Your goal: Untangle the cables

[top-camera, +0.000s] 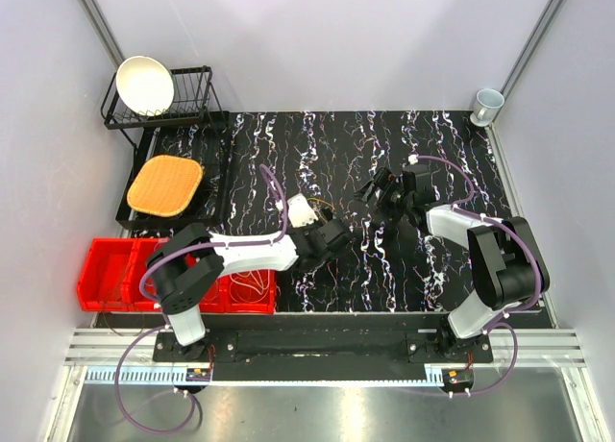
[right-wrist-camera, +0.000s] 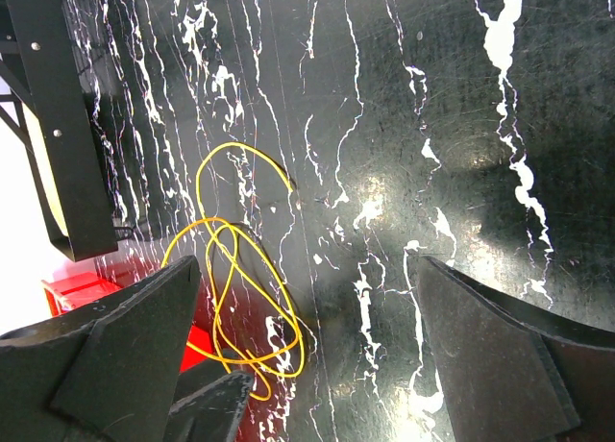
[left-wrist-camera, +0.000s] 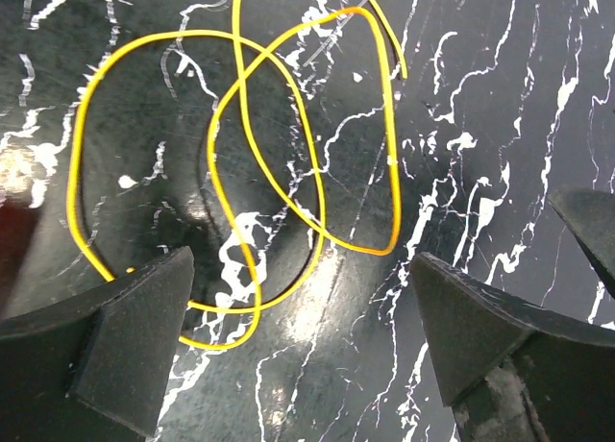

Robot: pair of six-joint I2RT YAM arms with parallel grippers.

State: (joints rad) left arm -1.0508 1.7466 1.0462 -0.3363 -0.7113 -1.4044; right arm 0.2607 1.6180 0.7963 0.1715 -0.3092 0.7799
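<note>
A yellow cable point(left-wrist-camera: 288, 144) lies in overlapping loops on the black marbled mat point(left-wrist-camera: 500, 125). My left gripper point(left-wrist-camera: 301, 261) is open just above the mat, and the cable's lowest loop runs up to its left finger point(left-wrist-camera: 135, 336). My right gripper point(right-wrist-camera: 307, 264) is open and empty above the mat, with the same yellow cable point(right-wrist-camera: 240, 298) to its left. From above, the left gripper point(top-camera: 338, 238) and right gripper point(top-camera: 370, 194) face each other mid-mat, and the yellow cable point(top-camera: 322, 206) barely shows. Thin pale cable loops point(top-camera: 252, 286) lie in a red bin. Purple cables run along both arms.
Red bins point(top-camera: 115, 269) stand off the mat's left edge, near the left arm. A black dish rack point(top-camera: 197, 96) holds a white bowl point(top-camera: 144, 85) at the back left, with an orange woven pad point(top-camera: 165, 184) below it. A cup point(top-camera: 487, 104) stands at the back right.
</note>
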